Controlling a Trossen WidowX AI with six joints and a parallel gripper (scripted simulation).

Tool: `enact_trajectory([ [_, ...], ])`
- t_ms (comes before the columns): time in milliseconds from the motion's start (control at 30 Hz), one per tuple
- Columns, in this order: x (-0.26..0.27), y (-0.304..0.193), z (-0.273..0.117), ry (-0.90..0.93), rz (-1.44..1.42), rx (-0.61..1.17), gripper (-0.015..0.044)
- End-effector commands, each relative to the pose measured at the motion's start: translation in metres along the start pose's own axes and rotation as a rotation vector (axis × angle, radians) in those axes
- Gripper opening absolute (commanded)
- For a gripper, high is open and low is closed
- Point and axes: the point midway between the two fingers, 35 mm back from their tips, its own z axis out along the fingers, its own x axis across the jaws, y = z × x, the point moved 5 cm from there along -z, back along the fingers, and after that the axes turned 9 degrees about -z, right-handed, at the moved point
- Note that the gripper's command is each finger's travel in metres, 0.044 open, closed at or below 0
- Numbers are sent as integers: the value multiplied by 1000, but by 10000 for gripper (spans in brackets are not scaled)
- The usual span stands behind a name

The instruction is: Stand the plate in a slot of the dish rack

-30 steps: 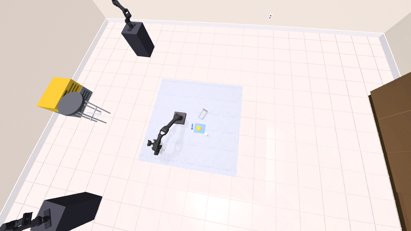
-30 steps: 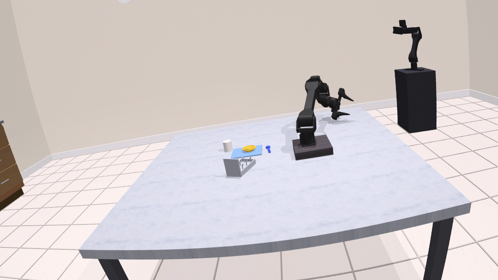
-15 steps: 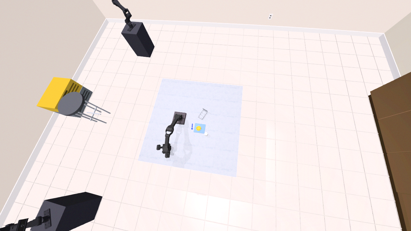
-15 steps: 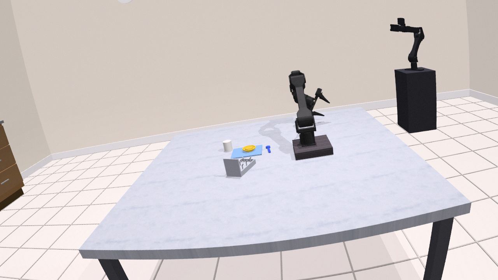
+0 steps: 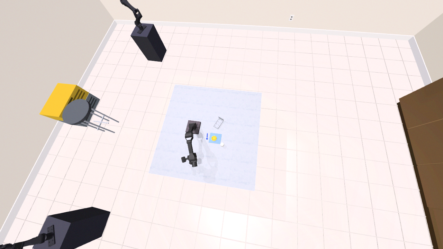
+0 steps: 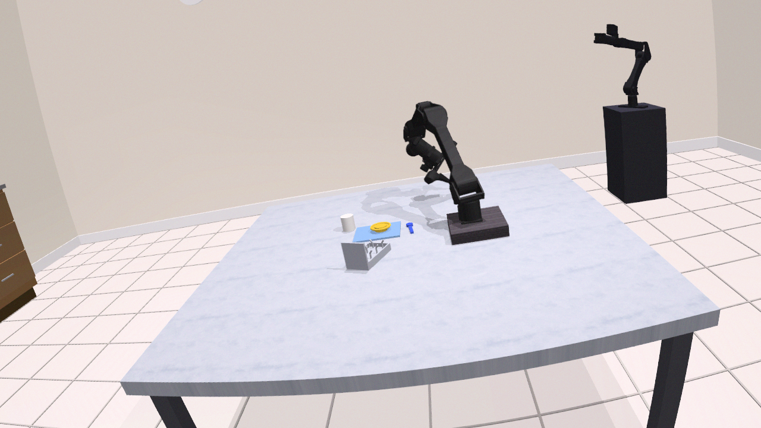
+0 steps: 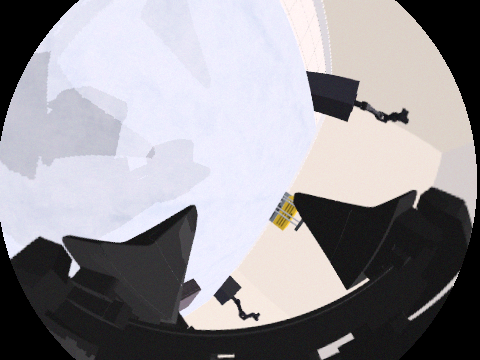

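The yellow plate (image 5: pixel 214 138) (image 6: pixel 380 226) lies flat on a thin light-blue board (image 5: pixel 218 135) (image 6: pixel 362 234). The grey dish rack (image 5: pixel 220 118) (image 6: pixel 354 256) stands on the table close to the board, with a tall end wall and short rails; its slots hold no plate. My gripper (image 7: pixel 246 204) is open and empty, with its two dark fingers wide apart in the wrist view. It hangs above the table, off to the arm's side and well away from plate and rack. Neither of them shows in the wrist view.
A white cup (image 5: pixel 222 144) (image 6: pixel 347 222) stands at a corner of the blue board. A small blue tool-like object (image 5: pixel 207 136) (image 6: pixel 410 227) lies between the board and the arm's dark base block (image 5: pixel 198 124) (image 6: pixel 480 232). Other arms on dark pedestals stand off the table.
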Motion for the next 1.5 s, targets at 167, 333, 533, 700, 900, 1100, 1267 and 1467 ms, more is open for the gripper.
enact_trajectory([
  [167, 61, -1, -53, 61, -148, -170, 400],
  [333, 100, -8, -83, 99, -255, -273, 400],
  [533, 148, -24, -114, 147, -399, -393, 400],
  [700, 187, -43, -137, 187, -526, -489, 400],
  [900, 233, -72, -158, 237, -690, -595, 400],
  [1100, 274, -106, -173, 290, -865, -691, 400],
  [1267, 301, -133, -181, 330, -997, -754, 400],
  [1467, 305, -132, -178, 331, -1002, -757, 400],
])
